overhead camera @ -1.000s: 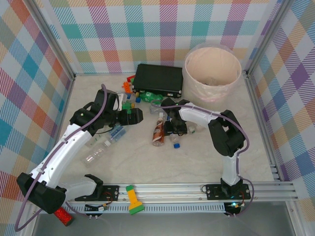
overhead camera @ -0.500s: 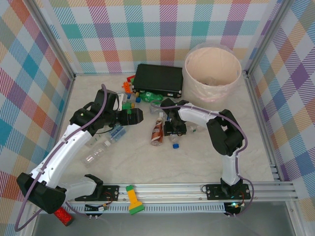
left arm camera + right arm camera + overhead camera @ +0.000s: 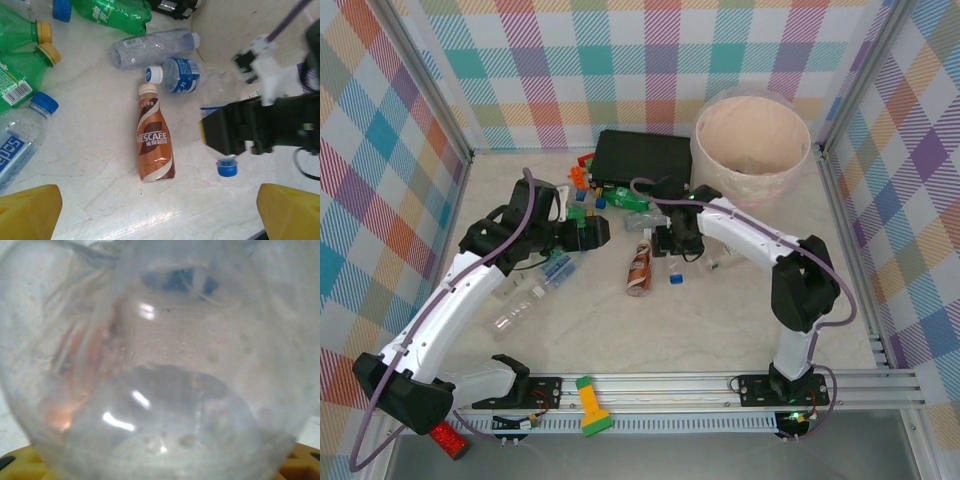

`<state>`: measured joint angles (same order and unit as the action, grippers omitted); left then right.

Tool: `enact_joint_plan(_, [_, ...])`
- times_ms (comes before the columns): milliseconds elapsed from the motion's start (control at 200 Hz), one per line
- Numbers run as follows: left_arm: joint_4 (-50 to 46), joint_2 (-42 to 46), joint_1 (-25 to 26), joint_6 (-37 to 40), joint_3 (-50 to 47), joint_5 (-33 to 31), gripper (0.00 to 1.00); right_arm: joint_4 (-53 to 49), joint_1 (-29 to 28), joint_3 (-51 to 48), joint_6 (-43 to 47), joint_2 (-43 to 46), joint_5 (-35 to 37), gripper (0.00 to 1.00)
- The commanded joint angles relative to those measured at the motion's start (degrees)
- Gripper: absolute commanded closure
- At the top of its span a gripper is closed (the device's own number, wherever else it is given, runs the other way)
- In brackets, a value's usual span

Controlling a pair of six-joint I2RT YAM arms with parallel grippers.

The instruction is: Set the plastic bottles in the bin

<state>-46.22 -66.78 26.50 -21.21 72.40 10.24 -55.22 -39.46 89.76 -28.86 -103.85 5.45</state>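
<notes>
1. We see the left claw [image 3: 595, 233] with its fingers wide apart, near the brown-labelled bottle [image 3: 156, 145] lying on the table [image 3: 720, 320].
2. The right claw [image 3: 678, 243] is clamped on a clear bottle [image 3: 160, 365].
3. A green bottle [image 3: 112, 12] lies beyond; the bin [image 3: 752, 175] stands far right.

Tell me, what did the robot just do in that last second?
The right gripper, closed on a clear bottle, rose nearly straight up, lifting the bottle off the table. The left gripper hovers open as before; the brown-labelled bottle lies unmoved.
</notes>
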Motion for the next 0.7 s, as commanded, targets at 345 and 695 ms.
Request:
enact_joint_plan(345, [3.0, -2.0, 0.3, 1.8, 5.0, -1.5, 0.0, -22.7, 2.5, 38.6, 9.6, 0.0, 5.0, 0.43])
enact_joint_plan(695, [3.2, -1.7, 0.3, 1.8, 5.1, -1.8, 0.0, -24.9, 15.2, 53.2, 9.7, -0.1, 0.8, 0.45])
